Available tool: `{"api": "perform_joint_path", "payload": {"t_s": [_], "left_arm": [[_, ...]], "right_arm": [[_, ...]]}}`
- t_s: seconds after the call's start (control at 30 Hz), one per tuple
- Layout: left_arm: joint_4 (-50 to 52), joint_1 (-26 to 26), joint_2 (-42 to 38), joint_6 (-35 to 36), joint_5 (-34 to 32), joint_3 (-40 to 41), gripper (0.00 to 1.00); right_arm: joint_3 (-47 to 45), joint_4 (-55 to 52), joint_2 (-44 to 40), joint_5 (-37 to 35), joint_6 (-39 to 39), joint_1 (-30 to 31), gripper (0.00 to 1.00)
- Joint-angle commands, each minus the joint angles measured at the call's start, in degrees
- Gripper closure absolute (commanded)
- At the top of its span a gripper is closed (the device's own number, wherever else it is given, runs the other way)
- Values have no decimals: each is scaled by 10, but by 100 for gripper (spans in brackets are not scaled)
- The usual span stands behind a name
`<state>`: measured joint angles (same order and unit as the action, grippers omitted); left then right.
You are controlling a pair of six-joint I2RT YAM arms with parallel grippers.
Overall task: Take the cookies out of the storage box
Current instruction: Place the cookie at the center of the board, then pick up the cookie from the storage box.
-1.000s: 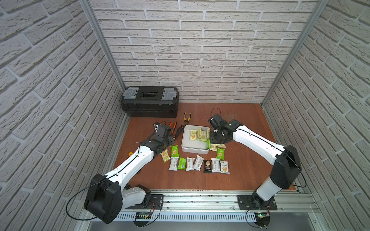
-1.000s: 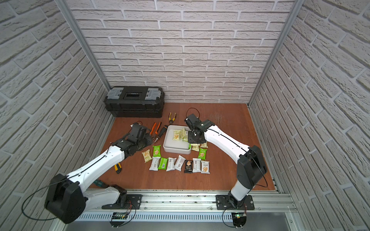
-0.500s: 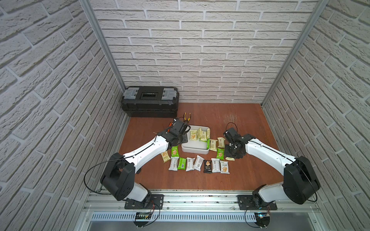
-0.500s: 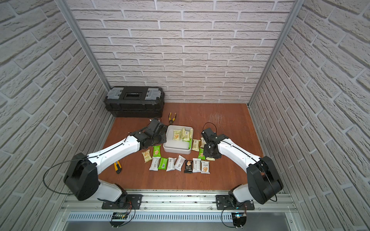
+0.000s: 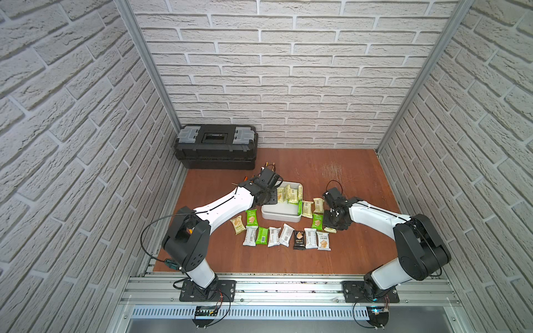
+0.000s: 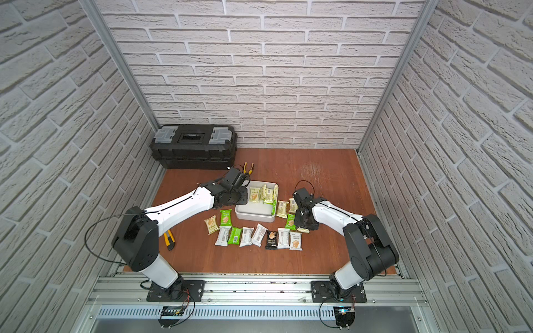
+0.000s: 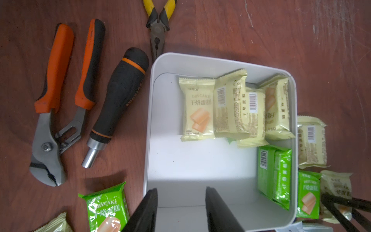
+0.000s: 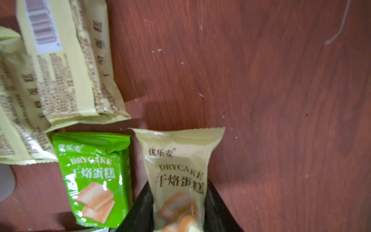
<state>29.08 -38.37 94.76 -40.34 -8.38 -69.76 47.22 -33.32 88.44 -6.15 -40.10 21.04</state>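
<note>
In a top view the storage box (image 5: 281, 216) sits just below frame centre on the brown table (image 5: 346, 253), with cookies (image 7: 197, 109) bunched in its upper-right part and more lying in a row below it. The left gripper (image 7: 180, 192) hovers over the box's left side, fingers moderately apart with nothing between them — the right gripper (image 8: 178, 183), right of the box, pinches a pale yellow packet (image 8: 178, 158).

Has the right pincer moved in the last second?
Yes. From over the white box, the right pincer pulled back toward its base, beside the box, gripping a pale yellow packet.
</note>
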Motion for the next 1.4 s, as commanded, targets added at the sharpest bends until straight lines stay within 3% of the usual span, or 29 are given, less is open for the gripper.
{"api": "perform_joint_path", "payload": {"t_s": [0.0, 0.17, 0.27, 0.57, 0.87, 1.37], "left_arm": [[15, -4, 19, 19, 8, -19, 54], [30, -4, 56, 38, 10, -52, 54], [39, -4, 75, 50, 5, -68, 52], [52, -4, 142, 93, -8, -116, 46], [69, 0, 219, 105, -11, -195, 33], [107, 6, 306, 71, -25, -283, 40]], "right_arm": [[-12, 13, -18, -1, -2, -2, 53], [-7, -12, -66, -13, 5, -2, 39], [-3, -34, -105, -25, 3, -2, 36], [-47, -45, -236, -39, -42, -2, 36], [-83, -56, -281, -35, -60, -2, 37], [-85, -53, -282, -41, -64, -2, 38]]}}
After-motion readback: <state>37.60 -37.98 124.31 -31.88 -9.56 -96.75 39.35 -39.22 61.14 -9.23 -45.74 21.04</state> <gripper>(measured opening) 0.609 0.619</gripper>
